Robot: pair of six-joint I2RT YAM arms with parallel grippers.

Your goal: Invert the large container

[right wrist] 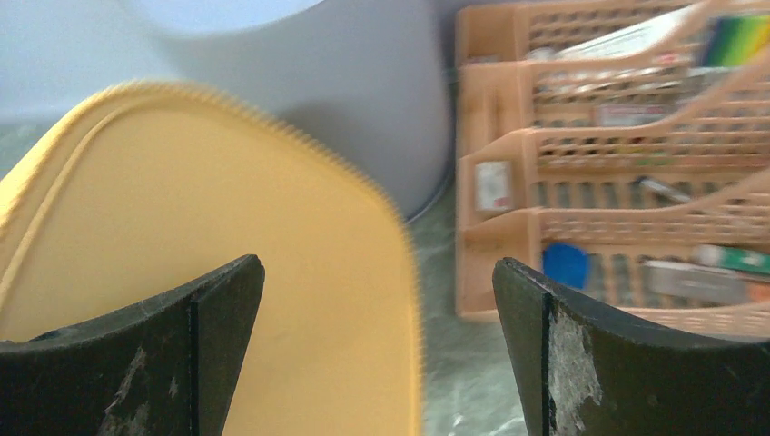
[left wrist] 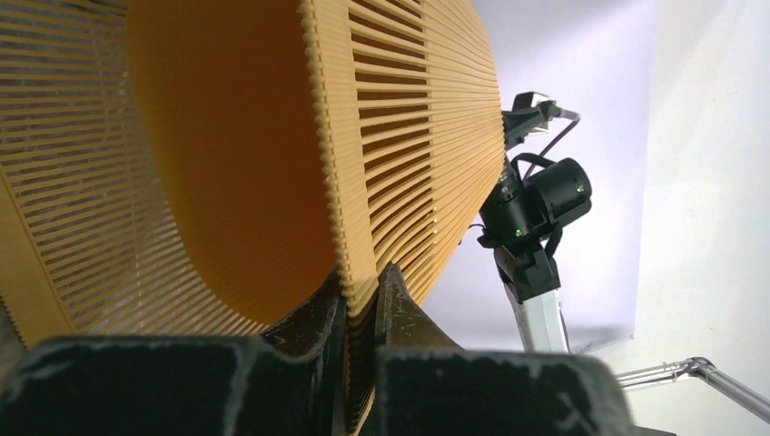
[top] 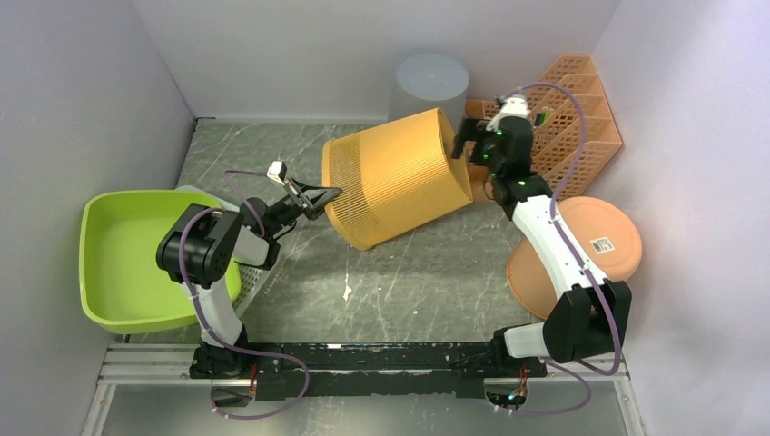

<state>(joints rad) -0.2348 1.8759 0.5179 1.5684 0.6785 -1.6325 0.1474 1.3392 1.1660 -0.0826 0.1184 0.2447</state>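
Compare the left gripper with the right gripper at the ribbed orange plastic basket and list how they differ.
The left gripper has its jaws shut on the rim of the ribbed orange plastic basket; the right gripper has its jaws spread wide, clamping nothing. The left gripper sits at the basket's open mouth; the right gripper sits by its solid base. Shared: both are black and meet the tipped basket at opposite ends.

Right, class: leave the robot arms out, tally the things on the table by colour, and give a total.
Orange: 3 (slatted basket, file rack, round plate)
Green: 1 (tub)
Grey: 1 (round bin)
White: 1 (crate, only partly in view)
Total: 6
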